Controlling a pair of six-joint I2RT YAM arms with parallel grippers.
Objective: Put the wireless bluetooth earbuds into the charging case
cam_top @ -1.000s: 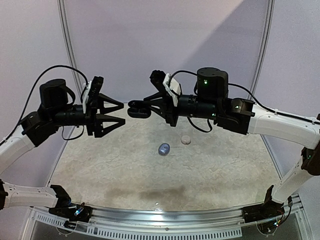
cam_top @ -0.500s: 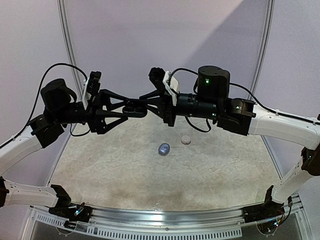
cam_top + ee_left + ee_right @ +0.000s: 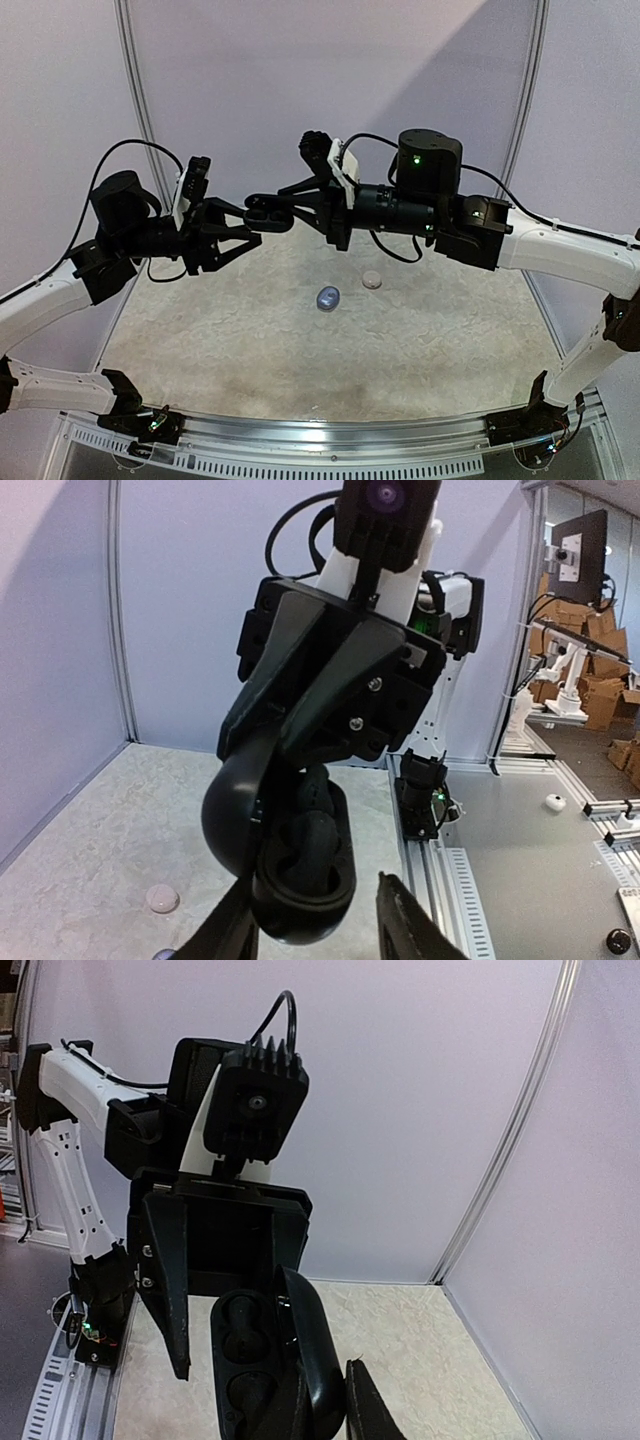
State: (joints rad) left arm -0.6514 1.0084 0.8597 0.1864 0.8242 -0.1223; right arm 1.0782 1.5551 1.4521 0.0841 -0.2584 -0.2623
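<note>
Black and glossy, the charging case (image 3: 270, 214) hangs in the air over the far half of the table (image 3: 450, 350), its lid swung open. My right gripper (image 3: 292, 208) has it from the right, jaws pinched tight on the lid. In the right wrist view one of its fingers (image 3: 355, 1405) lies along the lid side.

My left gripper (image 3: 248, 228) faces the case from the left with its jaws parted and nothing held. From the left wrist camera the lower end of the case sits between its two fingertips (image 3: 402, 930), and I can't tell whether the other tip touches the shell. The right wrist view shows a gap between one left finger and the case.

The wells inside the case are dark on dark, so I can't say whether a bud sits in either. Two buds lie on the table, well apart from the case. A silvery-blue earbud (image 3: 327, 297) is near the middle, and a pale earbud (image 3: 371, 280) is just beyond it toward the far right corner, near but not touching.

As for writing, I get nothing legible. Any mark on the case is lost in the black, and the cardboard boxes (image 3: 600, 705) and monitor (image 3: 578, 545) past the table's right edge are too small to read. A green light (image 3: 409, 160) glows on the right arm.
</note>
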